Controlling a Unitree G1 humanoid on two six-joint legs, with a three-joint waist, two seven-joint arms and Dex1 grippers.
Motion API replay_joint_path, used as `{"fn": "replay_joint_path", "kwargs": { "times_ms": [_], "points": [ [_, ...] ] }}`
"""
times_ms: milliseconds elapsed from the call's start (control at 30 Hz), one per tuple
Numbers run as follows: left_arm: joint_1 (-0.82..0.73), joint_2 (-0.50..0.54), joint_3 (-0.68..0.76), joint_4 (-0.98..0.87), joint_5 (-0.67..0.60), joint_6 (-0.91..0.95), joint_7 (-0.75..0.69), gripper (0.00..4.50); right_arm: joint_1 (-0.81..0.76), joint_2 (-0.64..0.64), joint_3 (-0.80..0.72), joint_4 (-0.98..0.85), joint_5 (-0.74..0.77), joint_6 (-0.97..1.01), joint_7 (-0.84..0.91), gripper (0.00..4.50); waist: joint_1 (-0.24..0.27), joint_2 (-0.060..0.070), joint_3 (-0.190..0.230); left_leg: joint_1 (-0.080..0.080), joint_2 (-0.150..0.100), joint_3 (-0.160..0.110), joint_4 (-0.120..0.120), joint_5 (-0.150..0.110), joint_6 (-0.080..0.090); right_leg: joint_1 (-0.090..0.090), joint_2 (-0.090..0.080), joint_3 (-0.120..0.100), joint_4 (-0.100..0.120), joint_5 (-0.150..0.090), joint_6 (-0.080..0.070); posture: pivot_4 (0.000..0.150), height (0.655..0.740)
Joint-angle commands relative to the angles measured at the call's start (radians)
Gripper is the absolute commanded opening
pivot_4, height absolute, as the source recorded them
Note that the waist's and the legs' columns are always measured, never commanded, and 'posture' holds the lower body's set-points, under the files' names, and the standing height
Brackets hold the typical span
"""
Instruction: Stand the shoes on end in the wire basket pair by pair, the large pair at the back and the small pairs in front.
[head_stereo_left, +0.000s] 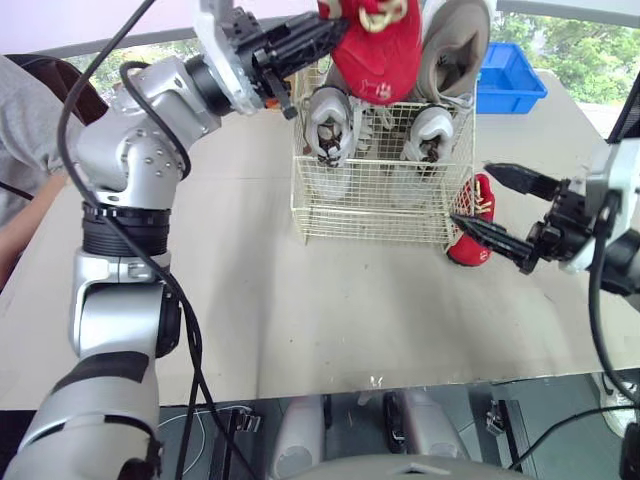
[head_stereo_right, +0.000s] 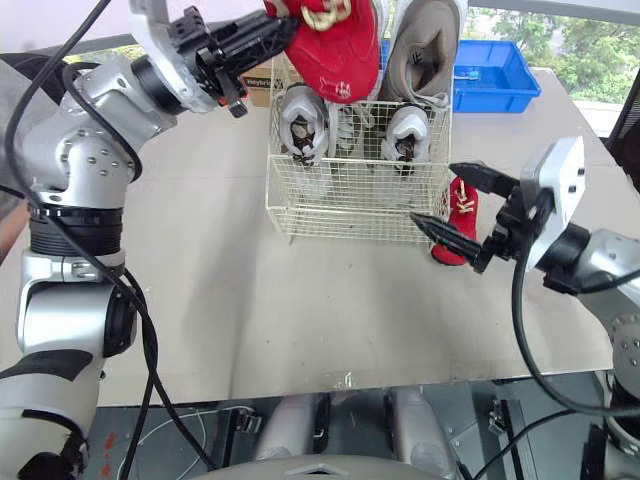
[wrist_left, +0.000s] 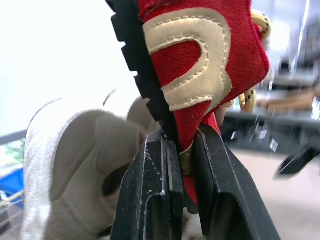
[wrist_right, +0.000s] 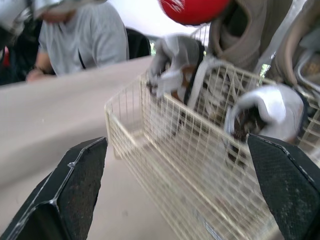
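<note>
A big flat beige table (head_stereo_left: 300, 300) takes up most of the scene. In the middle of it, a bit to the far side, sits a cream wire basket (head_stereo_left: 380, 205).

On the left edge of the scene sits a person in a grey shirt (wrist_right: 85, 35). At the far right end of the table there is a blue plastic bin (head_stereo_left: 510, 80).

The big tan shoes (head_stereo_left: 455, 45) stand on end at the far side of the basket and stick up high over its rim. Beside them, on their left, a red shoe with cream trim and a black sole (head_stereo_left: 380, 55) is up in the air over the far left part of the basket. The left gripper (wrist_left: 184, 150) has its two black fingers pinched tight on the edge of this red shoe, next to the sole.

A second red shoe with yellow laces (head_stereo_left: 466, 254) is on the table. It lies flat on its sole just outside the right wall of the basket, at the near right corner.

Two small grey and white shoes (head_stereo_left: 330, 120) stand on end in the near part of the basket, one at the left and one at the right.

The right gripper (head_stereo_right: 433, 192) is well above the table, near the second red shoe. Its fingers are spread wide apart and hold nothing. They do not touch the shoe.
</note>
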Motion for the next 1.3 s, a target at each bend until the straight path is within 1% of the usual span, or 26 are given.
{"fn": "replay_joint_path", "kwargs": {
  "times_ms": [33,67,100,233,333,400,467,567,667,767,867,967,1067,1133,1167,1200,1300],
  "points": [
    [0.024,0.013,0.024,-0.019,0.07,-0.052,-0.105,0.12,0.037,-0.011,-0.069,-0.06,0.076,-0.048,-0.014,4.28,0.0,0.0,0.0,-0.001,0.0,0.0,0.0,0.0,0.0,-0.001,0.0,0.0,0.0,0.0,0.0,0.15,0.74],
    [0.076,0.032,0.031,-0.043,0.073,-0.034,-0.132,0.12,0.051,-0.007,-0.079,-0.069,0.098,-0.045,-0.033,4.28,0.0,0.0,0.0,-0.001,0.0,0.0,0.0,0.0,0.0,-0.001,0.0,0.0,0.0,0.0,0.0,0.15,0.74],
    [0.129,0.045,0.048,-0.069,0.071,-0.023,-0.142,0.12,0.068,-0.006,-0.086,-0.081,0.116,-0.049,-0.04,4.41,-0.002,0.001,0.0,0.0,0.0,0.001,0.0,0.0,0.0,-0.001,0.0,0.001,0.0,0.0,0.0,0.15,0.74],
    [0.296,0.051,0.107,-0.148,0.077,0.005,-0.101,0.12,0.148,-0.024,-0.086,-0.131,0.154,-0.069,-0.048,4.41,0.0,0.0,0.0,0.0,0.001,0.001,-0.001,0.0,0.0,-0.001,0.0,0.001,0.001,0.0,0.0,0.15,0.74],
    [0.354,0.033,0.128,-0.177,0.09,0.001,-0.079,0.12,0.188,-0.043,-0.074,-0.151,0.158,-0.087,-0.048,4.41,0.01,0.0,0.0,-0.001,0.001,-0.001,0.001,0.0,0.0,0.0,-0.001,-0.001,0.002,0.0,0.0,0.15,0.74],
    [0.395,0.028,0.114,-0.179,0.133,-0.046,-0.097,0.12,0.193,-0.042,-0.069,-0.154,0.174,-0.098,-0.067,4.41,0.011,0.0,0.0,0.0,0.001,-0.001,0.003,0.0,0.0,0.001,-0.001,-0.001,0.001,0.0,0.0,0.15,0.74],
    [0.418,0.018,0.106,-0.17,0.152,-0.053,-0.106,0.12,0.203,-0.049,-0.061,-0.154,0.195,-0.101,-0.069,4.41,0.009,0.0,0.0,0.002,0.0,0.0,0.004,0.0,0.0,0.003,-0.001,0.001,0.001,0.0,0.001,0.15,0.74],
    [0.436,0.012,0.073,-0.14,0.227,-0.122,-0.137,0.12,0.226,-0.068,-0.044,-0.157,0.182,-0.111,-0.058,4.41,0.009,0.0,0.0,0.002,0.0,0.0,0.005,0.0,0.0,0.004,-0.001,0.0,0.001,-0.002,0.003,0.15,0.74],
    [0.464,0.035,0.071,-0.141,0.266,-0.142,-0.173,0.12,0.253,-0.086,-0.05,-0.159,0.188,-0.125,-0.056,4.41,0.007,0.0,0.0,0.002,0.0,0.0,0.005,0.0,0.0,0.004,-0.001,0.001,0.001,-0.001,0.001,0.15,0.74],
    [0.481,0.04,0.076,-0.143,0.269,-0.113,-0.19,0.12,0.262,-0.09,-0.053,-0.153,0.204,-0.137,-0.063,4.41,0.004,0.0,0.0,0.002,0.0,0.0,0.004,0.0,0.0,0.003,0.0,0.001,0.001,0.0,0.0,0.15,0.74],
    [0.511,0.06,0.059,-0.134,0.303,-0.13,-0.236,0.12,0.275,-0.102,-0.042,-0.151,0.198,-0.144,-0.054,4.41,0.001,0.0,0.0,0.002,0.001,0.0,0.004,0.0,0.0,0.003,0.0,0.001,0.001,0.0,0.0,0.15,0.74],
    [0.525,0.082,0.05,-0.115,0.302,-0.082,-0.275,0.12,0.285,-0.115,-0.025,-0.14,0.185,-0.155,-0.037,4.41,0.001,0.0,0.0,0.002,0.001,0.0,0.004,0.0,0.0,0.003,0.0,0.0,0.001,0.0,0.0,0.15,0.74],
    [0.524,0.086,0.062,-0.119,0.324,-0.074,-0.237,1.69,0.287,-0.118,-0.024,-0.123,0.193,-0.163,-0.03,4.5,-0.001,0.001,-0.001,0.004,0.001,0.0,0.003,0.0,0.0,0.004,0.001,0.002,0.001,0.0,0.0,0.15,0.74],
    [0.531,0.089,0.095,-0.148,0.308,-0.058,-0.213,2.39,0.294,-0.123,-0.021,-0.109,0.182,-0.162,-0.03,4.5,0.002,0.001,-0.002,0.005,0.001,0.0,0.003,0.0,0.0,0.005,0.001,0.001,0.002,0.0,0.0,0.15,0.74],
    [0.542,0.093,0.123,-0.176,0.28,-0.037,-0.207,2.93,0.296,-0.126,-0.014,-0.101,0.169,-0.161,-0.03,4.5,0.003,0.001,-0.002,0.006,0.001,0.0,0.003,0.0,0.0,0.006,0.0,0.001,0.002,-0.002,0.003,0.15,0.74],
    [0.555,0.097,0.153,-0.205,0.247,-0.014,-0.203,3.21,0.298,-0.129,-0.008,-0.091,0.157,-0.158,-0.035,4.5,0.003,0.001,-0.002,0.007,0.001,0.0,0.003,0.0,0.0,0.007,0.0,0.001,0.003,-0.002,0.003,0.15,0.74],
    [0.584,0.106,0.225,-0.266,0.182,0.052,-0.175,3.21,0.3,-0.142,0.01,-0.06,0.103,-0.163,-0.047,4.5,0.004,0.001,-0.001,0.01,0.002,0.001,0.003,0.0,0.0,0.01,0.0,0.002,0.003,-0.003,0.004,0.15,0.74]
  ]
}}
